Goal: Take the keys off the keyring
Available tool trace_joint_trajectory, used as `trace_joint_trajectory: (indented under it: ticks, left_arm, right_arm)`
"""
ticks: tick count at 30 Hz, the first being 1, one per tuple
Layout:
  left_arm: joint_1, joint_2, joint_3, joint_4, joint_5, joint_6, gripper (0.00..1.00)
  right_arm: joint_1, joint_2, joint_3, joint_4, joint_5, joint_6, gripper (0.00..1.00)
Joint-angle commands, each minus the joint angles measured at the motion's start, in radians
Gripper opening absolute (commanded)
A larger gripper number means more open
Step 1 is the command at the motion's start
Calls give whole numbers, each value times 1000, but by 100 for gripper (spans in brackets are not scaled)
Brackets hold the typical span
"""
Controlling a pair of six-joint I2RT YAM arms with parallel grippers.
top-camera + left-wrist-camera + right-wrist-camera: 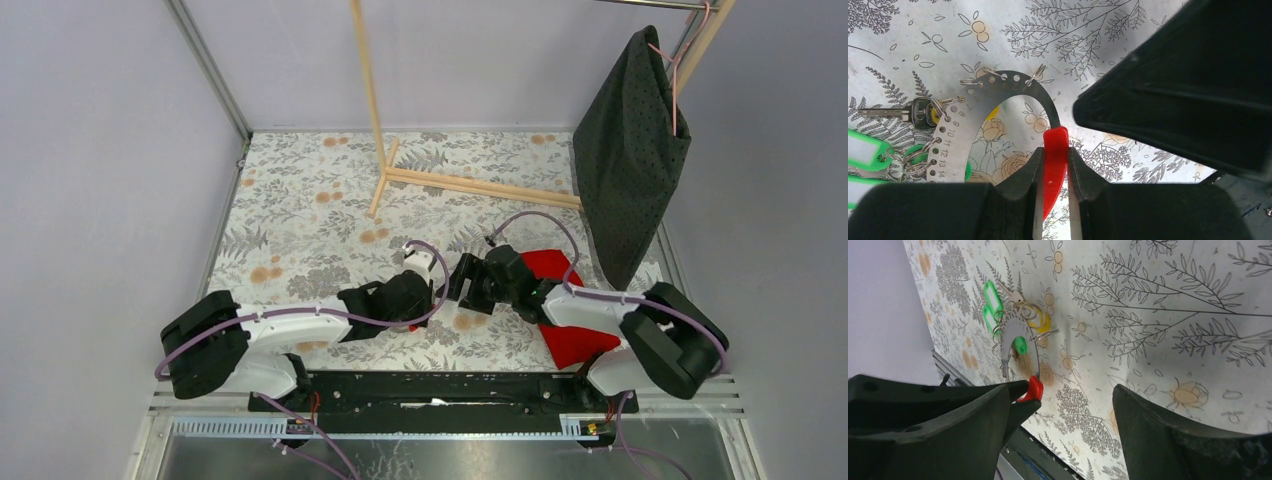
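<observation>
Overhead, my left gripper (pixel 433 290) and right gripper (pixel 463 284) meet mid-table beside a red cloth (pixel 575 342). From the left wrist, left fingers clamp the red end of the flat numbered keyring (pixel 950 132); keys (pixel 895 114) and green tags (pixel 863 152) hang at its left. From the right wrist, right jaws stand wide, holding nothing.

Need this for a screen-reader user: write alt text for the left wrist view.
The left gripper pinches the red tab on a metal keyring with numbered holes, over a flowered tablecloth. A key and green tags sit on small rings at the picture's left; the other gripper's black finger fills the right.
</observation>
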Motion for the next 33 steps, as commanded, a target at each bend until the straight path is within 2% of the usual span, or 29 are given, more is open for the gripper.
trace_joint_trajectory:
  ticks: [1,14,25,28,33]
  left_arm:
    - [-5,-20,0,50,16,22,1]
    - [-5,-39,-19,82,31,32,1]
    - [-5,-106,-56,55,47,35,1]
    - [-6,-120,-64,55,41,33,1]
    - [-5,-136,-69,32,41,33,1]
  right_arm:
    - [5,81,39,156,-88,47,80]
    - [7,277,68,341,-179,126,67]
    - [7,381,116,368,-224,85,60]
    - [7,400,111,410,-266,87,53]
    - [7,412,93,472,-297,102,32]
